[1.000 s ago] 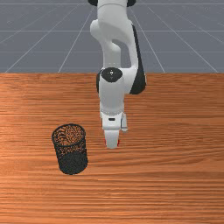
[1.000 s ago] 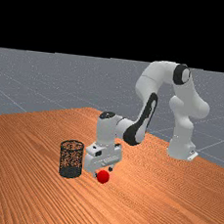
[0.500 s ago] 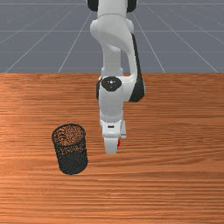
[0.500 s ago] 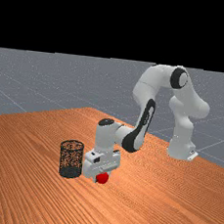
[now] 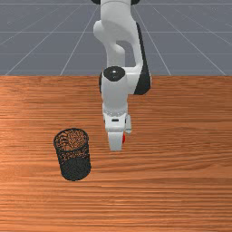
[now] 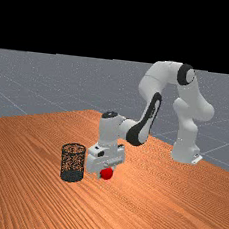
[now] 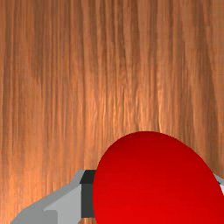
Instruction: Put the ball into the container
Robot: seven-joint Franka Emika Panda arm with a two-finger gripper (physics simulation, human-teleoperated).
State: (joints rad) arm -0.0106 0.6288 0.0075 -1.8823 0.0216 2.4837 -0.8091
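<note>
In the far view my gripper (image 6: 106, 171) points down with the red ball (image 6: 107, 174) held between its two fingers, raised a little off the table. The wrist view has the gripper (image 7: 155, 190) with a finger against each side of the ball (image 7: 153, 179). A sliver of red ball (image 5: 123, 138) shows beside the hand in the front view; the hand hides the rest. The container, a dark wire-mesh basket (image 5: 75, 168), stands upright on the front view's left, apart from the hand. The far view has the basket (image 6: 72, 175) left of the gripper.
The wooden table (image 5: 176, 158) lies under the basket and the hand. The basket's rim (image 6: 74, 145) stands higher than the ball in the far view. A stretch of table separates basket and hand in the front view.
Since half a second ago my hand has closed on the ball and risen, and the ball has come up with it. Before that the hand had lowered around the ball. The basket has stayed put.
</note>
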